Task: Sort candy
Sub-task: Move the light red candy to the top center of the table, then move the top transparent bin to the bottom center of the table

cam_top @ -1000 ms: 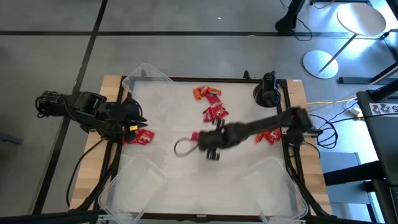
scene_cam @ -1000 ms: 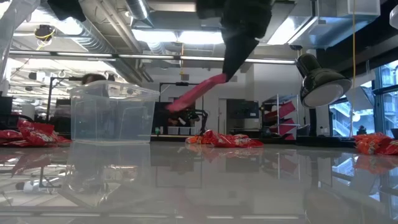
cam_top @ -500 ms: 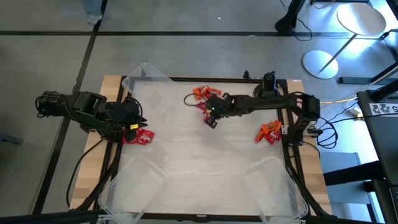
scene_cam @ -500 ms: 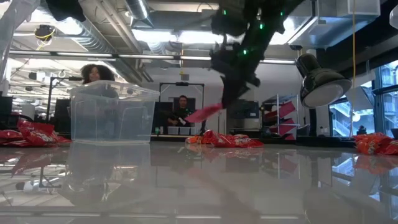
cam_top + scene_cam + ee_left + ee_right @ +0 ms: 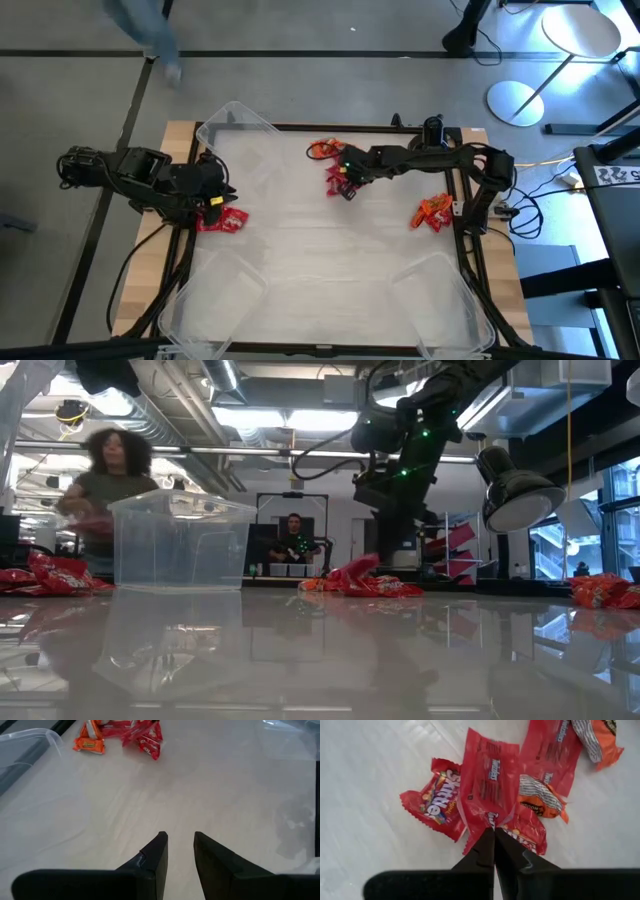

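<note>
worktop: pale and glossy, inside a dark frame on a wooden base
bins: clear plastic, one at each near corner of the worktop and one at the far left corner
right arm: reaches from the right edge across to the far middle of the worktop
left arm: waits at the left edge
right hand: fingers pressed together, tips nipping the edge of a flat red bar that lies on the far-middle pile
left hand: raised high at the left edge, fingers a little apart, holding nothing
far-middle candy: red bars, a red Skittles packet and orange pieces, overlapping on the worktop under the right hand
right candy: small orange and red heap near the right edge
left candy: red packets just beside the left hand
people: one behind the far left bin, another farther back in the room
</note>
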`<state>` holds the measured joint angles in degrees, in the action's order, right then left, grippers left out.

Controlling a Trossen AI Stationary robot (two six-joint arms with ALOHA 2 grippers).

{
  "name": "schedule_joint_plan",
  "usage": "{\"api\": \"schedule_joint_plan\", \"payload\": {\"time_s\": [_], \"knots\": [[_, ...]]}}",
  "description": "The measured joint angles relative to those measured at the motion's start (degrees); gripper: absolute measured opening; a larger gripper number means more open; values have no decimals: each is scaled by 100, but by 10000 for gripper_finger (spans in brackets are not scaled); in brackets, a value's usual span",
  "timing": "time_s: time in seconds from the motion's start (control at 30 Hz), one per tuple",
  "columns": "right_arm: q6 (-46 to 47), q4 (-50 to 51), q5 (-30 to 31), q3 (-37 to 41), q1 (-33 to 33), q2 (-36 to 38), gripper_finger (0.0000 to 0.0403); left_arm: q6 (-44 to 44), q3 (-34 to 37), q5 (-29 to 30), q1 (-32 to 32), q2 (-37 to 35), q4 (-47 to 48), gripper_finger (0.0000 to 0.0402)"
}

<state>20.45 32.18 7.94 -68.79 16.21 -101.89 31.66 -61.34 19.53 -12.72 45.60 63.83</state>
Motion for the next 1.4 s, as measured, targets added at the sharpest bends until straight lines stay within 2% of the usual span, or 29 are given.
{"api": "schedule_joint_plan", "payload": {"time_s": [0.37,0.5,0.63,0.8,0.97,1.07,1.23,1.4], "knots": [[69,183,46,-5,-4,0,144,158,0,22,0,0,0,86],[77,263,46,-123,-4,0,179,160,0,24,1,-2,0,86],[56,738,-101,-571,-4,0,203,130,0,24,0,1,0,86],[31,1787,-80,-1483,-94,0,210,52,0,24,-1,0,0,86],[-20,2516,441,-2414,-429,4,200,45,0,24,1,0,0,86],[-17,2708,558,-2835,-621,4,194,72,0,24,-1,1,0,86],[232,2800,355,-3275,-814,8,196,134,0,24,-1,0,0,86],[615,2799,-14,-3399,-874,7,199,137,0,24,1,1,-28,86]]}}
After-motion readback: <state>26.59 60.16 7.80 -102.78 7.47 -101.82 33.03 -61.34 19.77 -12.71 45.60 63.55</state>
